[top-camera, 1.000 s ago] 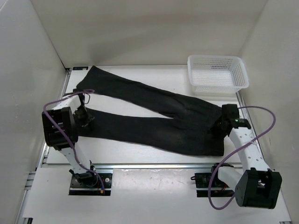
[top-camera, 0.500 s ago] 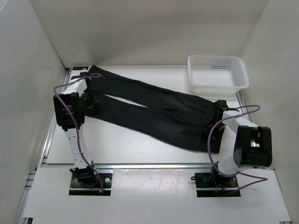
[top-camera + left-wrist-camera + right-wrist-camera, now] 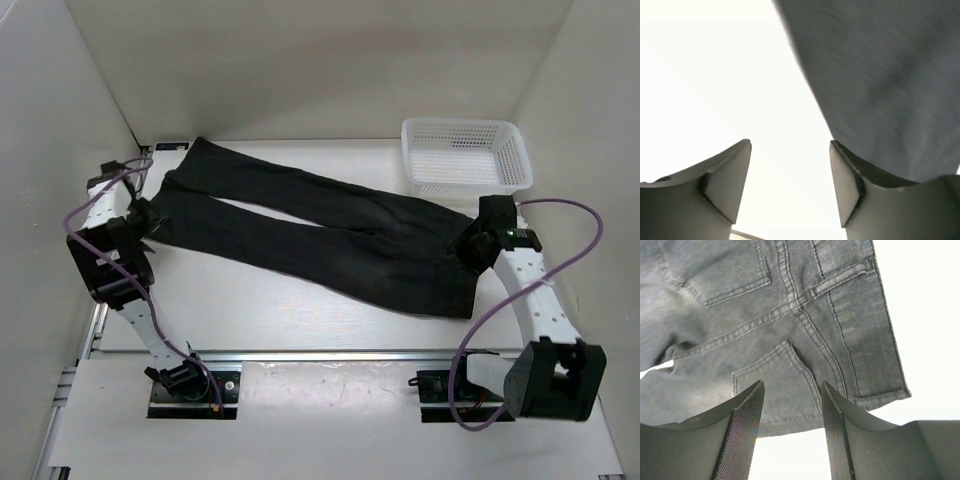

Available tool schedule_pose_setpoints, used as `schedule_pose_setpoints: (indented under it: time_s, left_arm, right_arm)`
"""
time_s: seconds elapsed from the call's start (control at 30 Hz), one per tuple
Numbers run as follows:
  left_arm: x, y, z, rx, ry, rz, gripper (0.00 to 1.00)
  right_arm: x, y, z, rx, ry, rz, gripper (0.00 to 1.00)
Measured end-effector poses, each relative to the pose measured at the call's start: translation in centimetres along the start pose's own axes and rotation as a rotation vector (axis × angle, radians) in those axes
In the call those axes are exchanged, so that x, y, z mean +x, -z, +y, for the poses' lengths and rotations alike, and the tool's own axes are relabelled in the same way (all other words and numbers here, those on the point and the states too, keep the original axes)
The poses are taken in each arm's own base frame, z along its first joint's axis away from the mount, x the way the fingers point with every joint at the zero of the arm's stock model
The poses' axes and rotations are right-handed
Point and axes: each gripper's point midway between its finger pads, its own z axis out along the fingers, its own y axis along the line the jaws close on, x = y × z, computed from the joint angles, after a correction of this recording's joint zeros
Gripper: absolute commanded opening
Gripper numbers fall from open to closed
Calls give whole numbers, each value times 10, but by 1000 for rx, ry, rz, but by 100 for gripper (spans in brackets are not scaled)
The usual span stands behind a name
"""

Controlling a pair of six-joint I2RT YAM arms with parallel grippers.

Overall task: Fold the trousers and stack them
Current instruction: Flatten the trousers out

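Arm bases: bolted to a metal rail (image 3: 330, 355) along the bottom edge of the top view, left and right of centre.
Desk (image 3: 250, 305): white, with white walls on the left, right and far sides.
Right arm (image 3: 535, 305): reaches up from lower right, a purple cable looped beside it, its wrist at the waist end of the trousers.
Right jaws: apart. In the wrist view both mesh-faced fingers (image 3: 742, 435) frame a back pocket and nothing is clamped. Cannot tell whether they touch the cloth.
Trousers (image 3: 320, 235): black, spread flat on the desk, running diagonally from right of centre to upper left.
Waist end: at right of centre. The right wrist view shows the trousers (image 3: 790, 315) seat side up, with back pockets, centre seam and belt loops, and a waistband corner at lower right of that frame.
Legs: two, side by side, close together, with the hems at upper left of the top view.
Left arm (image 3: 110, 260): rises along the left edge, its wrist at the hem of the nearer leg.
Left jaws: apart. In the wrist view the white desk shows between the fingers (image 3: 727, 180), and the trousers (image 3: 880, 85) fill the upper right of that frame, with the cloth edge by the right finger.
Basket (image 3: 462, 123): white mesh, in the upper right of the top view, just beyond the waist.
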Motion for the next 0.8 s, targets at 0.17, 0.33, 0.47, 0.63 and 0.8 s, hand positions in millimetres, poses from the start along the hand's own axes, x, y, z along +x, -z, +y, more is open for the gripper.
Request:
schedule_pose_setpoints:
  time_s: [0.17,0.33,0.47,0.63,0.8]
  left_arm:
    - [-9,-22,29,-26,75,34,90]
    - [-2,-58,14,-33,39,103,96]
    - [-7,-60,6,-27,39,110,61]
    - [-10,-63,5,-13,55,118,10]
    - [-10,-61,3,-29,47,100,10]
  right_arm:
    - [19,17,-4,-75,21,29,85]
    - [67,19,-21,-125,0,137,86]
    - [103,17,-41,-112,-65,223,86]
    - [122,20,-50,-127,-180,236,85]
    - [121,12,-49,-99,-245,241,85]
